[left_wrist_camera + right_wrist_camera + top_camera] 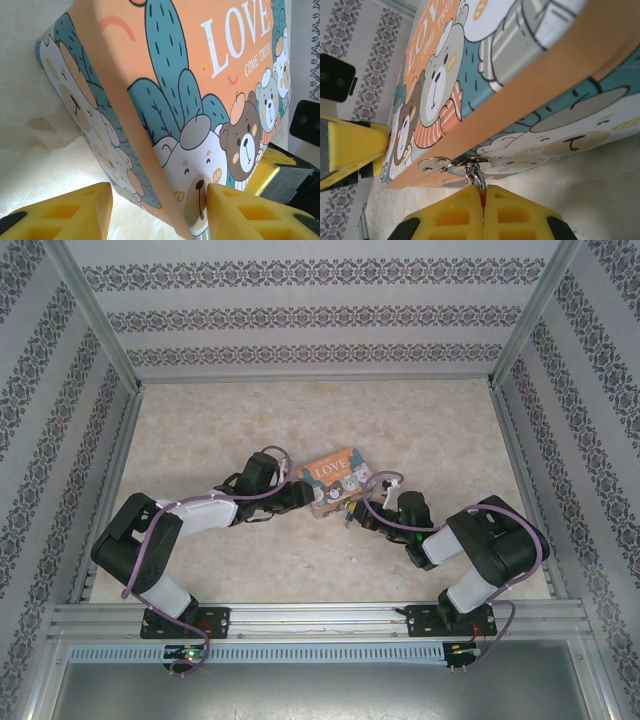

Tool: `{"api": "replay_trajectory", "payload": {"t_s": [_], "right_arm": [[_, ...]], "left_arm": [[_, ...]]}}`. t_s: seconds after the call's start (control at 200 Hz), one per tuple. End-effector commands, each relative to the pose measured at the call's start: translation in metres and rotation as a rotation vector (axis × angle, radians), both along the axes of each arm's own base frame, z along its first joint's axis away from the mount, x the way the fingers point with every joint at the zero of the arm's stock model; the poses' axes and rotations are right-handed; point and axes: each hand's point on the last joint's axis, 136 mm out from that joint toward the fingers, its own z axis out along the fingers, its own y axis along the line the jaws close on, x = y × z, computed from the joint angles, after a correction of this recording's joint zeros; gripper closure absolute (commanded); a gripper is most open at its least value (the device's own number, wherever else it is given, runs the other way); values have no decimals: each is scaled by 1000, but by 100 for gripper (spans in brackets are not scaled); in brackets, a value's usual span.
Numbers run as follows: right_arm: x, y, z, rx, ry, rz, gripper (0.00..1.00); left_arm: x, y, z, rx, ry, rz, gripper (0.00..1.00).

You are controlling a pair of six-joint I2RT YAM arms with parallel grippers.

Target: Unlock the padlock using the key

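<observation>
The padlock hangs from the silver hasp [435, 163] on the front wall of the LOVE tin [335, 478]. Its silvery shackle [476, 175] shows; the body hangs just beyond the yellow pads. My right gripper [482, 189] is shut, with the shackle running straight into the seam between its fingertips. The key is hidden. My left gripper [159, 192] straddles the tin's [200, 100] near corner. Its right fingertip [215, 192] rests on the lid by the bear's face. Its left fingertip [102, 195] stands off the side wall, with table showing between.
The tin lies mid-table between both grippers, left gripper [308, 496] at its left end, right gripper [355, 512] at its front. Patterned walls and metal frame rails [110, 350] close in the table [420, 430]. Bare marbled surface lies behind and to both sides.
</observation>
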Motion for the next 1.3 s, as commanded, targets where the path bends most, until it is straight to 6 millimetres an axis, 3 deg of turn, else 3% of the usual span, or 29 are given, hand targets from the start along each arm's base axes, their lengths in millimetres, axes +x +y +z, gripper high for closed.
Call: {"api": "replay_trajectory", "payload": {"t_s": [0.0,0.415,1.294], "right_arm": [[13,-2,25,52,-70,-78,100],[27,7,25,84,-33,-184,100],[47,4,32,125,-31,-313,100]], "left_arm": [[-15,8,-19,46,58,10,49],[-16,7,-29,53,69,13,49],[-17,6,-35,48,76,17,48]]}}
